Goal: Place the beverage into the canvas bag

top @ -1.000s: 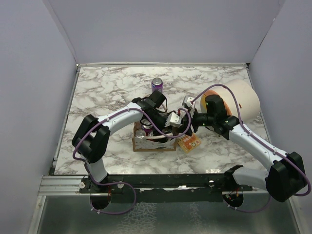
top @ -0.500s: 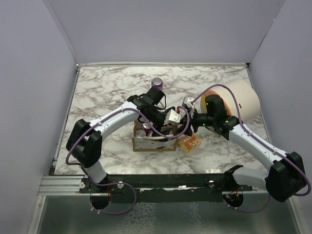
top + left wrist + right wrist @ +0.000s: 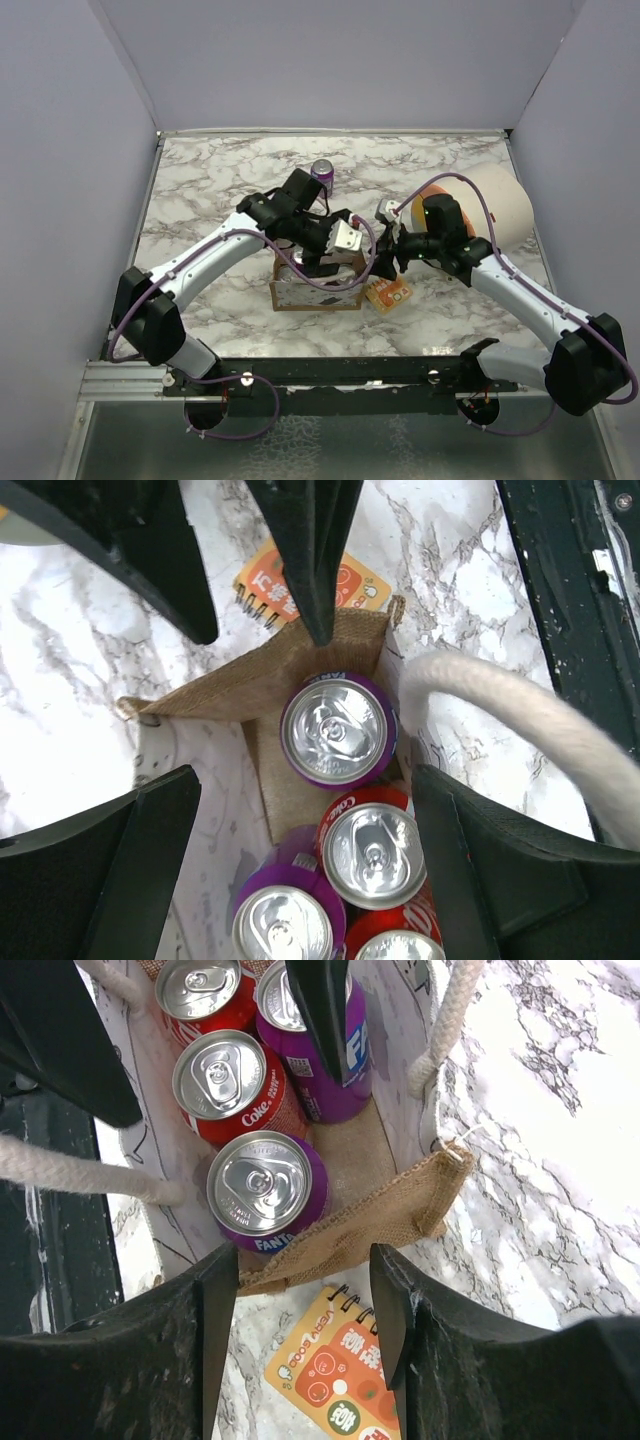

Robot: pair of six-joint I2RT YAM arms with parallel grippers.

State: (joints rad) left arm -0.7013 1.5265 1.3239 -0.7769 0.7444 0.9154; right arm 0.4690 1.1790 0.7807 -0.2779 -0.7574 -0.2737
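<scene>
Left pincer is seen spread wide and empty above the canvas bag, where a purple Fanta can stands upright beside red cans, all largely hidden from overhead. From above alone, a second purple can is seen on the tabletop behind the bag, and both arms are bent inward. Right pincer is held partly parted at the bag's burlap end wall, with no grip made out.
</scene>
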